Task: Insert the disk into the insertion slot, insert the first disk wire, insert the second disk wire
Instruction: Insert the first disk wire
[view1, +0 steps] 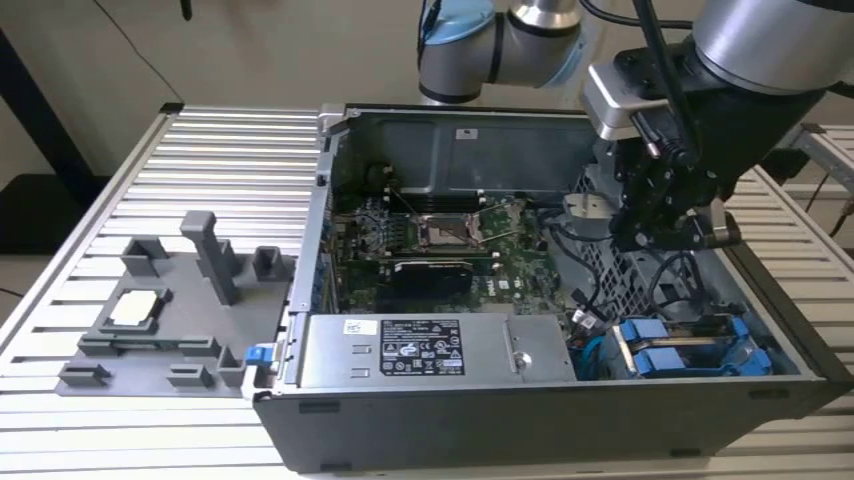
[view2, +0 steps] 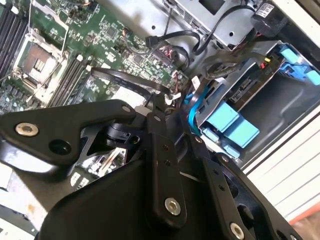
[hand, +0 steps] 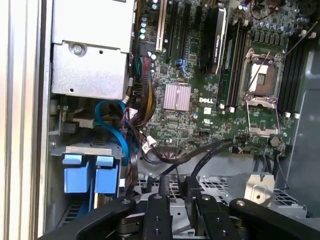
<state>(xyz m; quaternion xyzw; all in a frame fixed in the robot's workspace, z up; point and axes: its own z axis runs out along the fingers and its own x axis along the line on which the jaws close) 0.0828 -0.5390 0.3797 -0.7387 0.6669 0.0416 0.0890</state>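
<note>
The disk sits in the drive cage at the case's front corner, on the exterior view's right. Its blue carrier end faces out and its metal body is hidden. My gripper hangs inside the case, above and behind that cage. A black disk wire rises off the motherboard to my fingertips, which are still part open around its end. The fingers hide the plug itself.
The green motherboard fills the case floor, and a silver power supply lies along the front wall. A blue cable and a wire bundle loop beside the cage. On the table at the exterior view's left is a grey fixture tray.
</note>
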